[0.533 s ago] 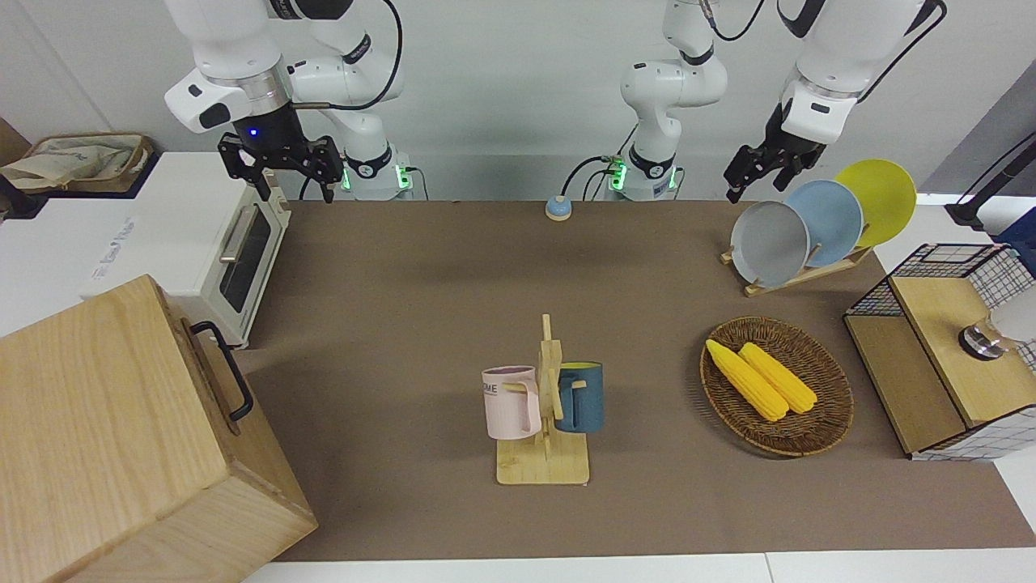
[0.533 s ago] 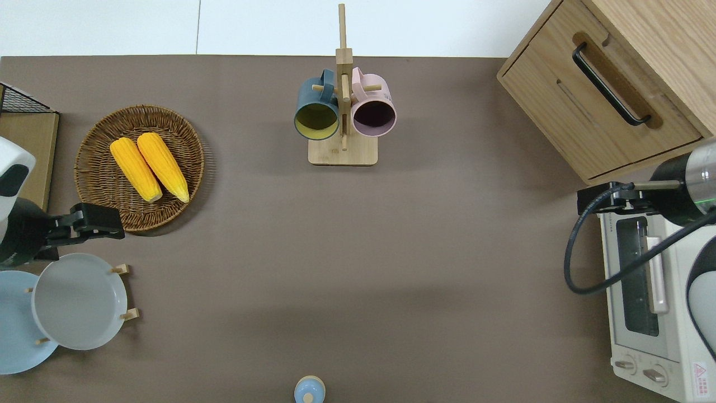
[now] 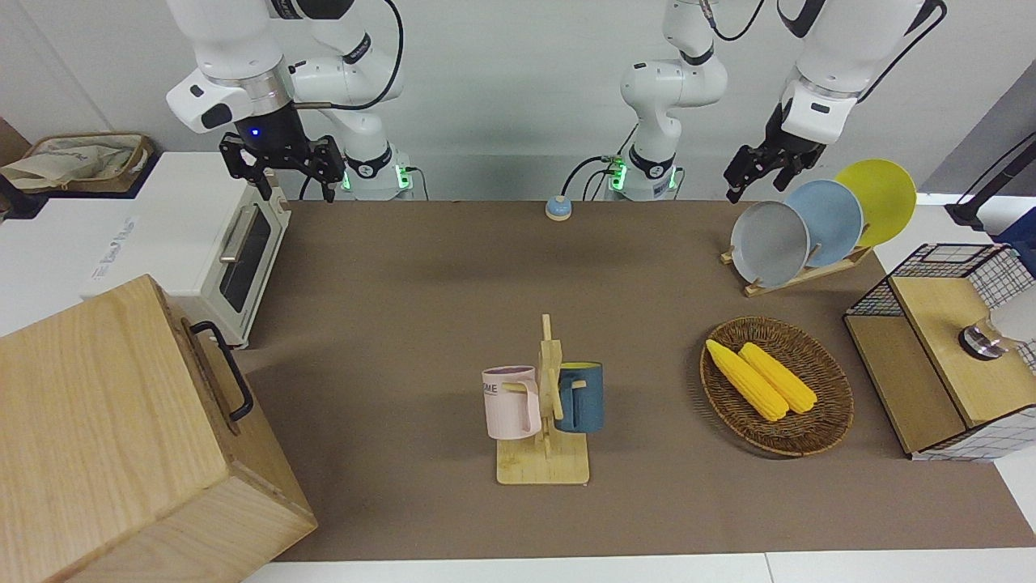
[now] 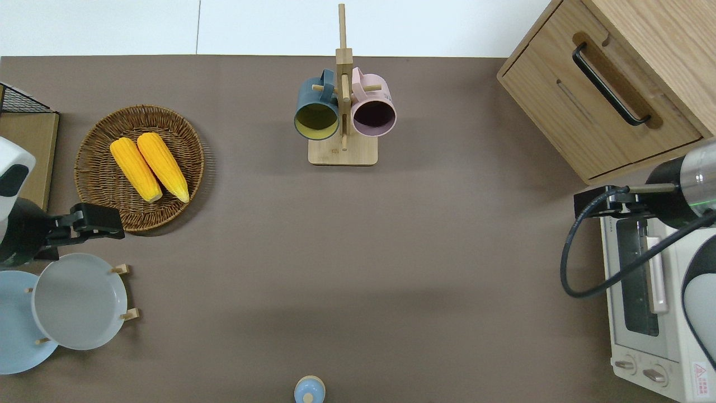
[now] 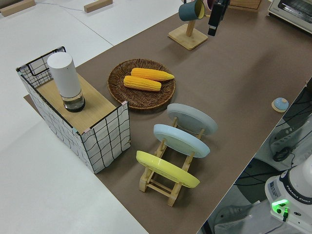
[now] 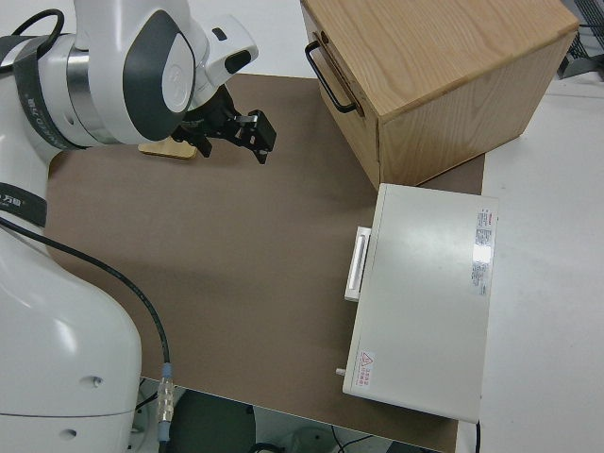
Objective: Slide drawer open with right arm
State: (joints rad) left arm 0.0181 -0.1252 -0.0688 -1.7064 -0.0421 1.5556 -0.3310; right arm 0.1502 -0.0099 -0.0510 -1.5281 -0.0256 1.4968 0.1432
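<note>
the drawer (image 4: 601, 106) sits in the upper right of the overhead view, shut flush in the face of the big wooden cabinet (image 3: 105, 437), which stands at the right arm's end of the table and is turned at an angle so that its front looks across the brown mat toward the middle. its black bar handle (image 4: 611, 84) runs along a shallow recess near the top of the drawer front, standing proud enough to be hooked or pinched. the right gripper (image 3: 283, 162) hangs in the upper left of the front view, up in the air and empty; in the overhead view it is over the end of the white oven (image 4: 649, 296) that lies closest to the cabinet, well short of the handle. its jaws stand apart with nothing between them, which suits an approach to a thin bar. judging by this, the reach has only begun: the gripper needs to travel away from the robots and turn to match the slant of the handle before it can close and pull along the drawer's own line. the oven is just beside the cabinet, so the path is tight. the left arm (image 3: 817, 89) is parked, and i cannot tell how its jaws stand.
</note>
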